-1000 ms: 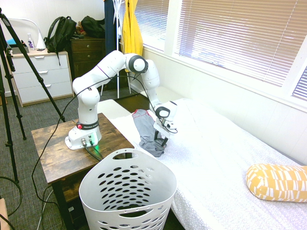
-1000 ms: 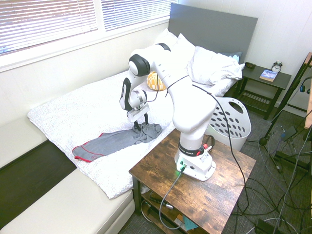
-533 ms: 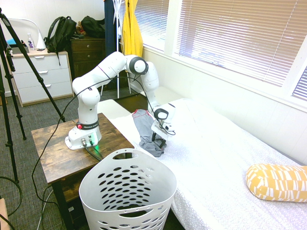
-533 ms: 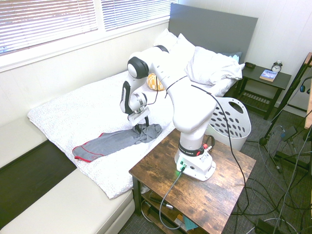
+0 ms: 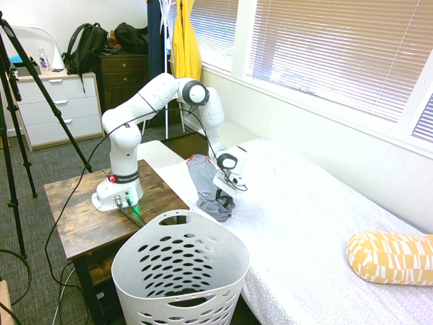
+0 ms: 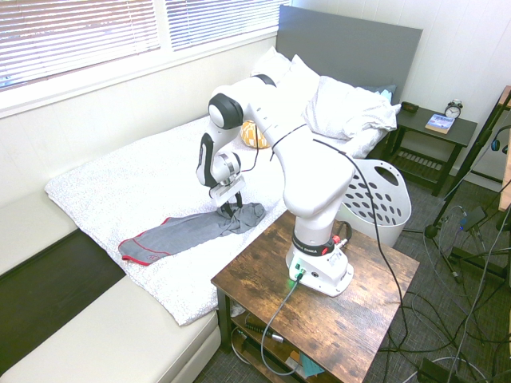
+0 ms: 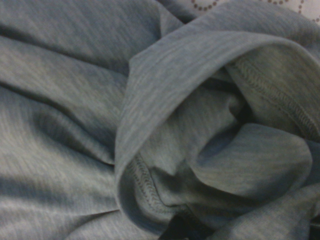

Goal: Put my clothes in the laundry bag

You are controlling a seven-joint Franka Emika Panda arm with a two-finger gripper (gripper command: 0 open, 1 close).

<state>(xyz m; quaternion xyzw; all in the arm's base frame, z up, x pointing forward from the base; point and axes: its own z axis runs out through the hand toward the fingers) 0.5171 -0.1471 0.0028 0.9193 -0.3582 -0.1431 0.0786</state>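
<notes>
1. A soft dark grey fabric garment with thin red edging [image 6: 188,231] is laid out long on the white dotted bed cover [image 6: 136,187], near the bed's edge next to the table.
2. The red-hemmed end [image 6: 137,251] is seen at the far end from the arm; the other end is bunched up in a heap [image 5: 218,206].
3. The white arm's end effector [image 5: 224,200] is lowered steeply onto the bunched end, right down at the fabric.
4. Finger state: mostly open, though whether they are closing cannot be told; the tips are sunk among the folds in both outside views.
5. Whether cloth is pinched cannot be told.
6. In the wrist view only crumpled grey cloth [image 7: 150,125] with stitched hems is shown, with a strip of dotted cover at one edge.
7. The large white plastic laundry basket with oval holes [image 5: 179,274] is stood on the floor by the bed, beside the brown wooden table [image 5: 78,220], well apart from the garment.
8. A yellow-and-white patterned pillow [image 5: 391,257] is seen further along the bed.
9. A bright yellow garment [image 5: 185,40] is hung near the window.
</notes>
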